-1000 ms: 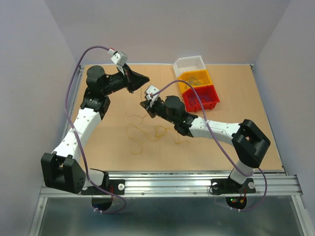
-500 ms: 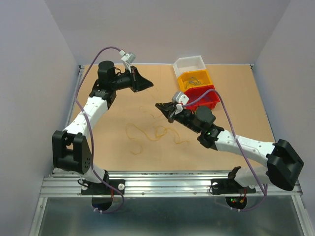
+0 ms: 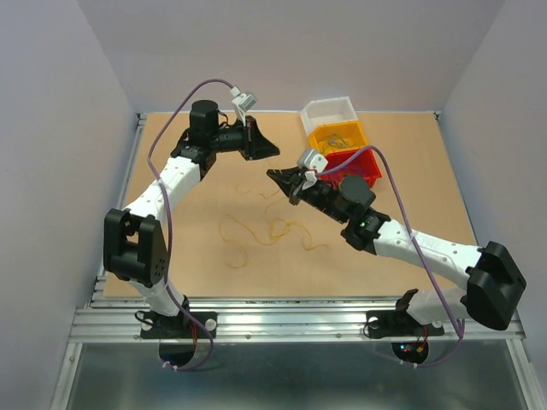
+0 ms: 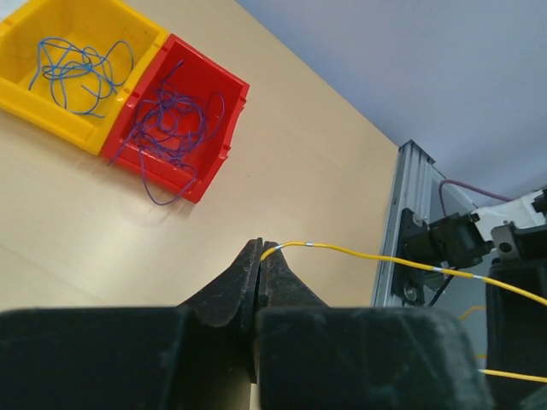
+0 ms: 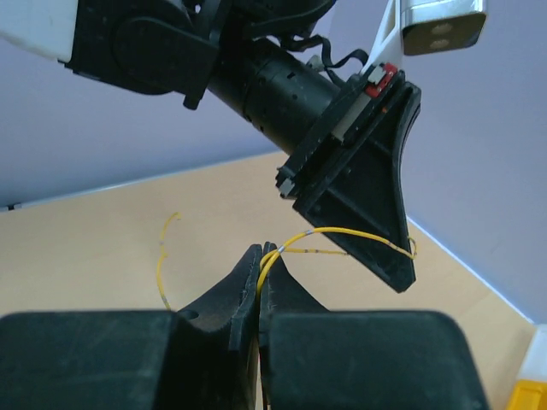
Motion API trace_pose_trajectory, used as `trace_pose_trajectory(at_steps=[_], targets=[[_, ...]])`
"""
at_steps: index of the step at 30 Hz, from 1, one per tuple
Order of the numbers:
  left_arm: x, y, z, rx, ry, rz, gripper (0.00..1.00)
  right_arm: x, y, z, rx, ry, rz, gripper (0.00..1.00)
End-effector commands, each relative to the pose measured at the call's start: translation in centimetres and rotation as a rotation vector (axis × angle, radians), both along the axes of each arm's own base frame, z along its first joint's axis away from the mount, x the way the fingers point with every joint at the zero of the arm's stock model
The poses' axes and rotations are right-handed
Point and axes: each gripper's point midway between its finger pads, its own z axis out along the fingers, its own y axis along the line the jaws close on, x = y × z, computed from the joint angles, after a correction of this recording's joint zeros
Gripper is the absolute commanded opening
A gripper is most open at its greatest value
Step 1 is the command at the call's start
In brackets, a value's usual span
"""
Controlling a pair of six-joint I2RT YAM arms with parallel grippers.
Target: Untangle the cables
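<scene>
Since a second ago both arms have moved slightly to the right, and the right gripper [image 5: 261, 252] has clamped shut. It and the left gripper [image 4: 259, 248] each pinch one yellow cable [image 4: 359, 252], strung between them above the table [image 3: 427, 205]. Perhaps three loose strands [image 3: 265, 229] lie below. There are three bins [image 3: 373, 173].

Pale lilac walls [image 3: 282, 51], wooden tabletop [image 3: 427, 171]
</scene>
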Motion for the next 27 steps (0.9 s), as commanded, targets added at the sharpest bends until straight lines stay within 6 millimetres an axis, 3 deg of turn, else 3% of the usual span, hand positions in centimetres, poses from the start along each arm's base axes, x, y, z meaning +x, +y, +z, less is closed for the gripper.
trace_pose_trajectory(at_steps=[1, 3, 8, 13, 15, 16, 18, 22, 27], targets=[[4.0, 1.6, 0.7, 0.054, -0.151, 0.126, 0.15, -3.6, -0.1, 12.4, 0.233, -0.224, 0.133, 0.01], [3.5, 0.8, 0.2, 0.06, -0.137, 0.092, 0.23, -3.2, 0.0, 13.1, 0.24, -0.234, 0.128, 0.01], [2.3, -0.8, -0.5, 0.078, -0.125, 0.024, 0.33, -0.7, -0.7, 14.4, 0.28, -0.241, 0.052, 0.01], [1.6, -1.3, -0.9, 0.061, -0.102, -0.019, 0.37, 1.5, -4.1, 14.8, 0.415, -0.241, -0.075, 0.0], [1.5, -1.3, -0.2, 0.043, -0.127, -0.011, 0.38, 2.9, -5.7, 14.4, 0.471, -0.21, -0.171, 0.01], [1.3, -1.2, 0.3, 0.03, -0.147, -0.003, 0.39, 4.6, -7.4, 14.1, 0.517, -0.169, -0.248, 0.0], [1.1, -1.0, 0.7, 0.022, -0.164, 0.008, 0.42, 5.4, -8.1, 13.9, 0.54, -0.151, -0.287, 0.01], [0.9, -0.8, 0.7, 0.019, -0.184, 0.03, 0.42, 9.2, -11.4, 12.8, 0.634, -0.04, -0.462, 0.01], [0.9, -0.6, 1.2, 0.004, -0.219, 0.043, 0.41, 14.3, -13.3, 9.8, 0.625, 0.12, -0.569, 0.0]])
